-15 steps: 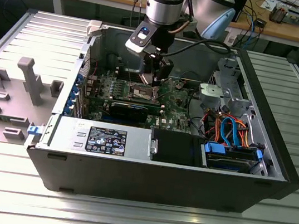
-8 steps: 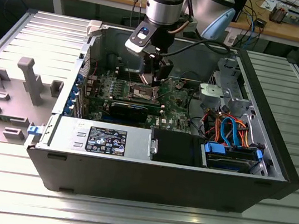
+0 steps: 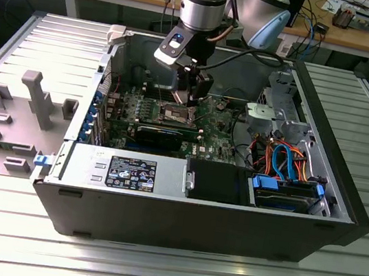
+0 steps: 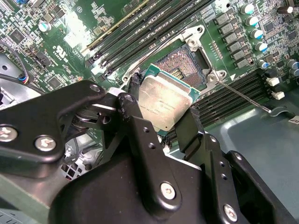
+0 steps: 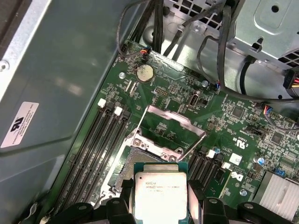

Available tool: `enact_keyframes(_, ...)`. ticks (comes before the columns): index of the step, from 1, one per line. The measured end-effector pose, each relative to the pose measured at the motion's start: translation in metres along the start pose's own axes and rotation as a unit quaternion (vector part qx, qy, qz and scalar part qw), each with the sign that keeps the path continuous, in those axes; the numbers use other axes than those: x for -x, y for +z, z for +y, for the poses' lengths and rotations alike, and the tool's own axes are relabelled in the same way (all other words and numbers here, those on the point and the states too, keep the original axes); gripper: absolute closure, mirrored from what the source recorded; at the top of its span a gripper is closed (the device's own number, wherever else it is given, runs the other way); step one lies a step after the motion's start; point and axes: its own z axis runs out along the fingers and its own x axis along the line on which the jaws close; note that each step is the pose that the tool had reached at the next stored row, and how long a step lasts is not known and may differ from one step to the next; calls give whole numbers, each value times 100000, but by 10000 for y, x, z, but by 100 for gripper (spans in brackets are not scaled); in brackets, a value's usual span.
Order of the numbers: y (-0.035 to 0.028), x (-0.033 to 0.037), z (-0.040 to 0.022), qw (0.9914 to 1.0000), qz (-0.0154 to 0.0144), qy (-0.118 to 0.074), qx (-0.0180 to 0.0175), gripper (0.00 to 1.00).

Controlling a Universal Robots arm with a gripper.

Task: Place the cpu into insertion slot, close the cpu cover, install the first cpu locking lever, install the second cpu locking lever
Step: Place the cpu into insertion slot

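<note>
You'll find the cpu (image 4: 166,106) has a dull silver-grey top with faint dark print, edged by a thin green border. Your pincer (image 4: 161,112) is matte black, dotted with bright silver screw heads. The insertion slot (image 4: 180,63) is dark with a fine gold-brown speckled grid, rimmed in silvery metal. The cpu cover (image 5: 177,120) is the same bare silver. The motherboard (image 4: 70,32) around them is deep green, peppered with tiny grey and black parts, and its memory slots (image 4: 154,24) are black. In the exterior view you'll spot orange and blue cables (image 3: 285,160), a blue latch (image 3: 42,160) and the pale grey ribbed counter (image 3: 151,265).
</note>
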Motion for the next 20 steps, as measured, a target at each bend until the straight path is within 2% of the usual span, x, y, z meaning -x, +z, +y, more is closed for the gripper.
enact_keyframes(20,12,0,0,99976,-52,2169,-77,45)
